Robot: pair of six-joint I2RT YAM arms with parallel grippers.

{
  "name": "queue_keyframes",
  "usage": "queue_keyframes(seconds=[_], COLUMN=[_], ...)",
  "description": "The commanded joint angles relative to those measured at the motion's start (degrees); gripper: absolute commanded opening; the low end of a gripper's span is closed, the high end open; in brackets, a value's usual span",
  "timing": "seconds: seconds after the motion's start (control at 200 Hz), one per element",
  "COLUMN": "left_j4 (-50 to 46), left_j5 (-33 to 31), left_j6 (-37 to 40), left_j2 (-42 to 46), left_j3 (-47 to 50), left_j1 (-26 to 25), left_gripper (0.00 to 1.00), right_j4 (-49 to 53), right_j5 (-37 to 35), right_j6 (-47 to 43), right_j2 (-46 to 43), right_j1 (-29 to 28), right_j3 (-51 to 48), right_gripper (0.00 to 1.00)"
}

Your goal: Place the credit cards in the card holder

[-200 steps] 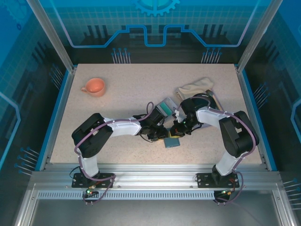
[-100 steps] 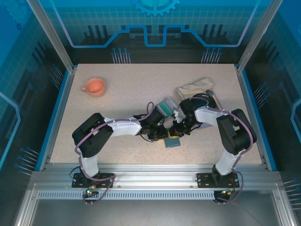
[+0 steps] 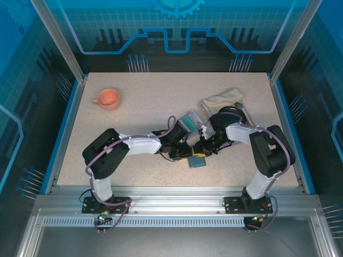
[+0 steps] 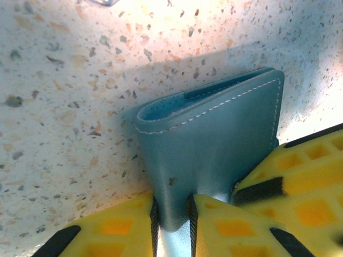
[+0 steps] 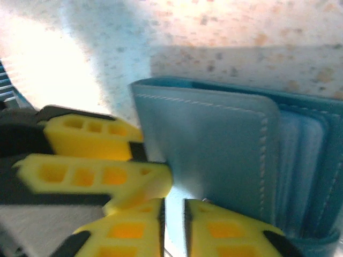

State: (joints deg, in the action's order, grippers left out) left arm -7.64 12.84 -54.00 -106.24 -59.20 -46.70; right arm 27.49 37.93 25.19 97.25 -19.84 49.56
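Toward the front centre of the table, the teal card holder sits between the two arms. The left end effector is clamped on one edge of it, the leather pinched between its yellow fingers. The right end effector grips the cover's edge from the other side, with the leaves slightly parted. An orange cup stands well apart at the back left.

The card holder is soft, matt teal material like leather, with pale stitching along its edges. The table is matt and speckled like stone. The fingers are yellow moulded plastic. At 10 o'clock a smooth orange cup; at 1 o'clock beige cloth.
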Motion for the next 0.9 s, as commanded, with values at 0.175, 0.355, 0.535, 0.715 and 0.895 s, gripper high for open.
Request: queue_keyframes(seconds=[0.175, 0.355, 0.535, 0.715, 0.895], left_j4=[-1.59, -2.88, -6.72, -4.52, 2.14], left_j5=[-2.43, -9.10, -7.61, -3.76, 0.51], left_j6=[2.90, 4.69, 6.29, 0.60, -5.27], left_j2=[4.72, 11.73, 9.22, 4.42, 2.60], left_j3=[0.41, 2.65, -0.29, 0.19, 2.91], left_j1=[-0.63, -0.44, 0.32, 2.30, 4.70], left_gripper=[0.31, 0.34, 0.38, 0.39, 0.41], right_j4=[2.55, 1.99, 6.99, 12.09, 14.26], right_j5=[-15.32, -32.35, -22.74, -30.97, -38.00], right_j6=[-0.41, -4.84, -4.63, -2.38, 0.06], right_j2=[-18.54, -27.50, -19.31, -14.96, -11.09], right_j1=[2.62, 3.66, 1.37, -8.34, -15.28], right_j3=[2.60, 2.39, 4.61, 4.66, 5.61], right_gripper=[0.60, 0.62, 0.58, 0.54, 0.53])
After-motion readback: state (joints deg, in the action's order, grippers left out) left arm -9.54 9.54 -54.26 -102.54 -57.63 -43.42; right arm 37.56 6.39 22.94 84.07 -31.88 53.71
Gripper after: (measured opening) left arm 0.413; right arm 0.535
